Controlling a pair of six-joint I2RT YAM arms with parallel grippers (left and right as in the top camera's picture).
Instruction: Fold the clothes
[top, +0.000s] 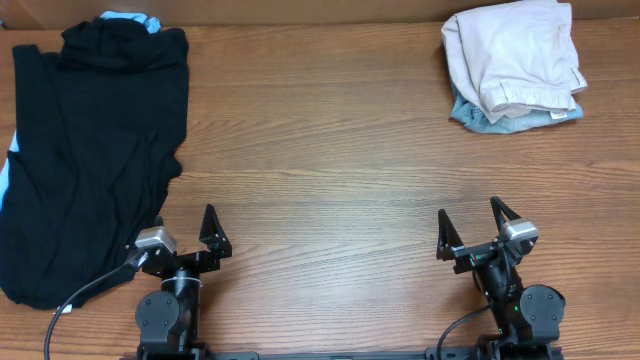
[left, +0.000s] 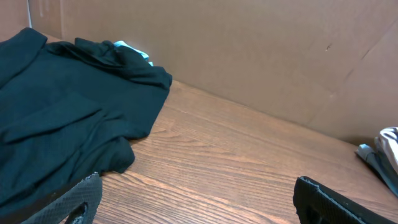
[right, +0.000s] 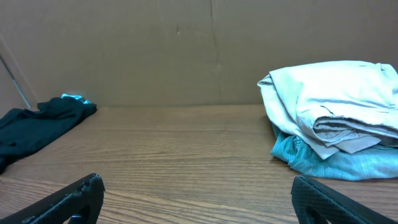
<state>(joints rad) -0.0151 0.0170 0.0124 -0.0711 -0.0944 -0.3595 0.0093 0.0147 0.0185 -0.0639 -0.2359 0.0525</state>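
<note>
— Where do the cream shorts (top: 515, 55) lie?

— Seen from overhead, they sit bundled in a loose fold at the one-o'clock corner of the surface (top: 320, 150). They rest on top of light-blue denim shorts (top: 475, 118), whose edge shows beneath at the bundle's six to seven o'clock.

— And the arms?

— Both sit at the near edge, well apart from the bundle. The right pincer (top: 472, 228), at five o'clock, stands with its fingers spread wide and nothing between them. The left pincer (top: 185, 235), at seven o'clock, is likewise spread and empty, beside the edge of a black garment (top: 90, 150) sprawled across nine to ten o'clock. A strip of light-blue fabric (top: 130, 17) peeks from behind that garment's far end.
</note>
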